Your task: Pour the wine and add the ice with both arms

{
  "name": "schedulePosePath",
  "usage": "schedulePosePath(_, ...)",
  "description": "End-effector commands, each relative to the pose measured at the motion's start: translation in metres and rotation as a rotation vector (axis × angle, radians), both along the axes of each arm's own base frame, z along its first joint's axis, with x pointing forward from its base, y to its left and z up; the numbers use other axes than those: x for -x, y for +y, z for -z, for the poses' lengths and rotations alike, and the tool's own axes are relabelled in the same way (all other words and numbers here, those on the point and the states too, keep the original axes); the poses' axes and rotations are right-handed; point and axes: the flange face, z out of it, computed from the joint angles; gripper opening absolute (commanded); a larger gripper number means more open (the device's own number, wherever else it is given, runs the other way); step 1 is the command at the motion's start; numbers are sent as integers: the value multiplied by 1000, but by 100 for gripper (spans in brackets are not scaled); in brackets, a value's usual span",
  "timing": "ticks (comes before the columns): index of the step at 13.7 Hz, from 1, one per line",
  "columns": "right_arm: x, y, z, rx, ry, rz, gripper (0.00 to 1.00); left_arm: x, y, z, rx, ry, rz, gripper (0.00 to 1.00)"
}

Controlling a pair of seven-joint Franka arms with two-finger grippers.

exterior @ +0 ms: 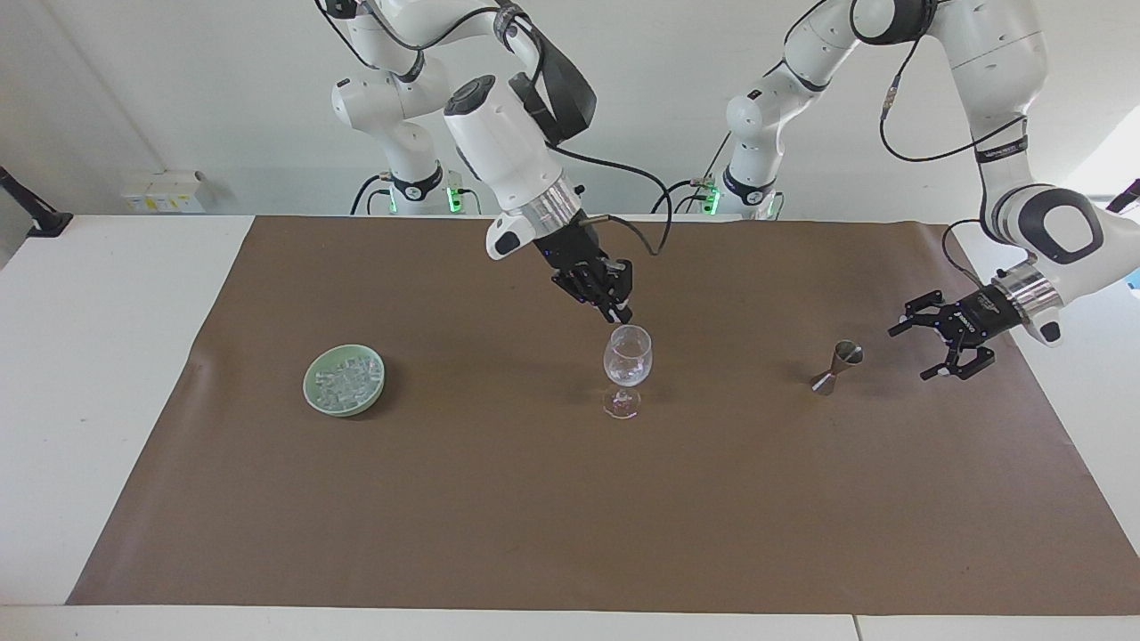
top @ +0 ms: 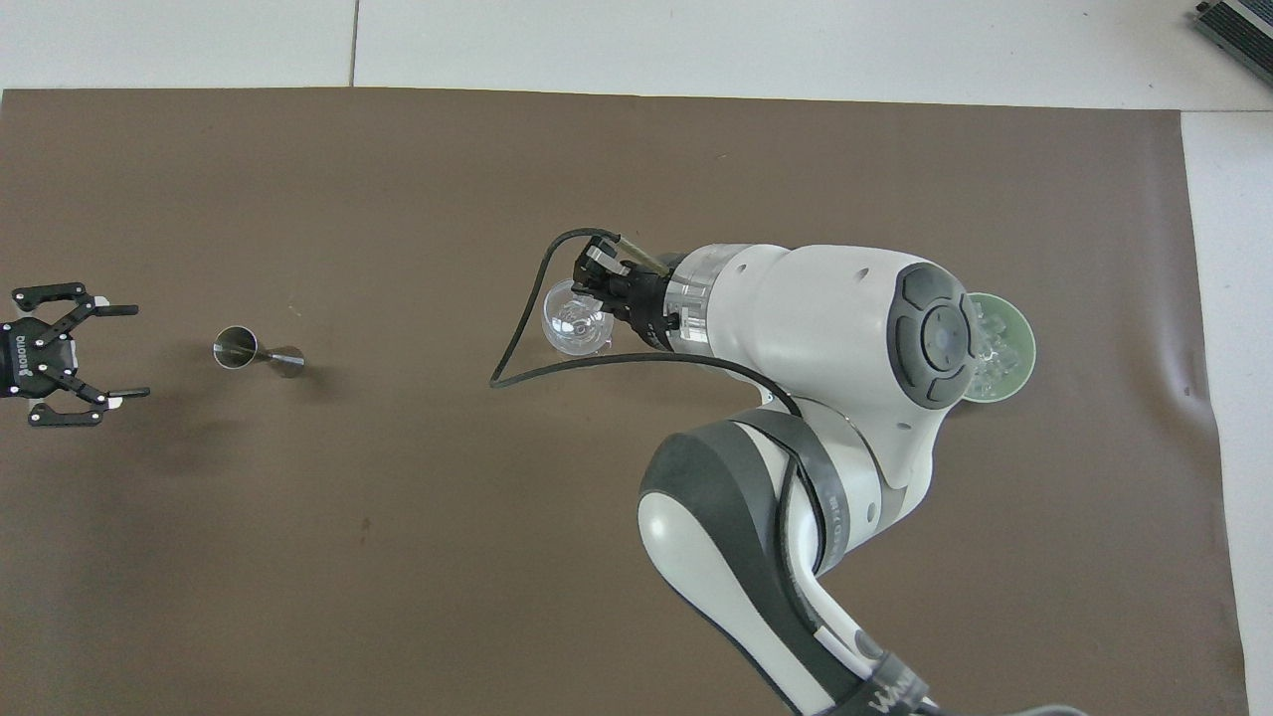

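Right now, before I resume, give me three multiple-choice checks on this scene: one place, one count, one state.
1. The right gripper is over:
A. the clear stemmed wine glass
B. the pale green round dish
C. the small metal double-cone jigger

2. Stemmed glasses on the brown mat:
A. three
B. two
C. one

3. The left gripper is:
A. shut on the jigger
B. open, holding nothing
C. shut on the glass

Key: 1 A, its tip hangs just above the glass rim. 2 C, only one stands mid-mat. 3 B, its fingers are spread, beside the jigger toward the left arm's end. The heap of ice cubes lies in the dish.
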Motion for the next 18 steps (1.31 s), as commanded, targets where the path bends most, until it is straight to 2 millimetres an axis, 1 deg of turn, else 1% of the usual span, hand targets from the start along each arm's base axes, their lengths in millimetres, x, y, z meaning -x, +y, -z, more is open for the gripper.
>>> schedulePosePath(1, -5, 11, 11, -30, -14, 29, 1, 0, 2, -43, -84, -45, 49, 100)
schedulePosePath(3, -5, 11, 11, -30, -14, 29, 3, -2, 1, -64, -139, -74, 72, 100)
schedulePosePath(6, -5, 9, 14, -26, -10, 30, 18, -5, -2, -101, -234, -140, 138, 100)
schedulePosePath(7, -4, 10, 13, -26, -10, 28, 29, -4, -5, -114, -268, -193, 189, 100)
schedulePosePath(8, -5, 9, 13, -26, -10, 30, 43, -2, -6, -127, -316, -258, 266, 100)
schedulePosePath(9, -4, 9, 13, -25, -7, 30, 60, 1, -8, -136, -343, -299, 315, 100)
schedulePosePath(10, -4, 9, 13, -25, -7, 30, 77, 2, -8, -140, -354, -316, 332, 100)
schedulePosePath(11, -4, 9, 13, -25, -5, 29, 81, 2, -8, -143, -365, -323, 343, 100)
schedulePosePath(12, -4, 9, 13, -25, -5, 29, 81, 3, -11, -148, -406, -342, 398, 100)
schedulePosePath(14, -4, 9, 13, -25, -5, 29, 81, -2, -23, -166, -483, -360, 493, 100)
schedulePosePath(17, -4, 8, 13, -24, -5, 28, 83, -2, -27, -187, -531, -396, 546, 100)
schedulePosePath(18, -5, 7, 12, -24, -6, 28, 84, -1, -32, -194, -553, -427, 598, 100)
